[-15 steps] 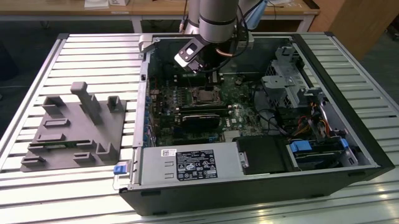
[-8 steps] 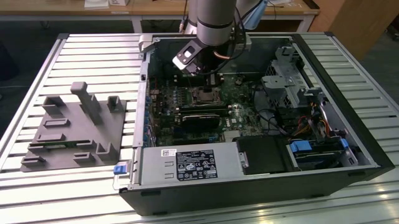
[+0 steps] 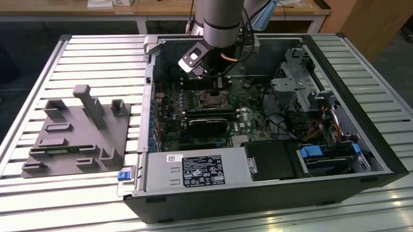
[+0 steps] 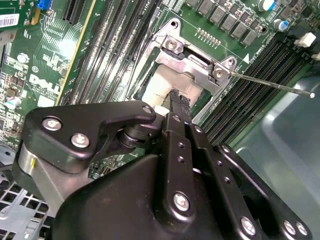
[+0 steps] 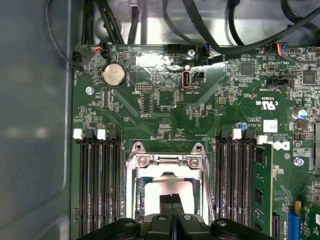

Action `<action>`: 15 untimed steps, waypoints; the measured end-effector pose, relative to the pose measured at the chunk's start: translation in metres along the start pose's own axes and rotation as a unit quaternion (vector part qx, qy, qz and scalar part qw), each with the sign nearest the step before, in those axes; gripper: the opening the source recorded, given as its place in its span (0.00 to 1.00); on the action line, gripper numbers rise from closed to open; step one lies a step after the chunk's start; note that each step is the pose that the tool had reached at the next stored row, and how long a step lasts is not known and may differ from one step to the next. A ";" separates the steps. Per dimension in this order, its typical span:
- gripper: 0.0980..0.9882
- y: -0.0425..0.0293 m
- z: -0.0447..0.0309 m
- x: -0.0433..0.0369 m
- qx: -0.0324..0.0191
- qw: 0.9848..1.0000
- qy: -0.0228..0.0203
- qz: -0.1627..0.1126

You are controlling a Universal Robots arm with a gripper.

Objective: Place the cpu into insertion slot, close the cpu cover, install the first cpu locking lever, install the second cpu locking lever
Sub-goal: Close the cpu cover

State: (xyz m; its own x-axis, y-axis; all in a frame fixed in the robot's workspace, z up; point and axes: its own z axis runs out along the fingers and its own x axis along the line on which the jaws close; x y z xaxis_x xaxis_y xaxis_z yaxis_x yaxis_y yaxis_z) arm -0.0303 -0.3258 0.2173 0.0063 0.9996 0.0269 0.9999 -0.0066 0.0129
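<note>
claw (image 5: 171, 201) over cpu (image 5: 161, 186), in insertion slot (image 5: 140, 200)

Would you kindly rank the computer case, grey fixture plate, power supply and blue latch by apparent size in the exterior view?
Largest to smallest:
1. computer case
2. grey fixture plate
3. power supply
4. blue latch, clearly the smallest

The thin square silvery metal frame plate (image 5: 167, 160) gleams smooth; the green circuit board (image 5: 150, 115) looks glossy; the black end effector (image 5: 171, 204) is matt.
</note>
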 end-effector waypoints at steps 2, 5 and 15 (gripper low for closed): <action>0.01 0.0000 0.0000 0.0000 0.000 1.000 0.000 -0.013; 0.01 0.0000 0.0001 0.0000 0.001 0.999 0.000 -0.035; 0.01 0.0000 0.0003 0.0000 0.003 0.994 -0.008 -0.105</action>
State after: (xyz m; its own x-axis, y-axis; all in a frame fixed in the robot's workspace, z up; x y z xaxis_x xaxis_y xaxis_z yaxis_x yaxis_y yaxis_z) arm -0.0303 -0.3258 0.2170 -0.2027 0.9792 0.0092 0.9792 0.2026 0.0103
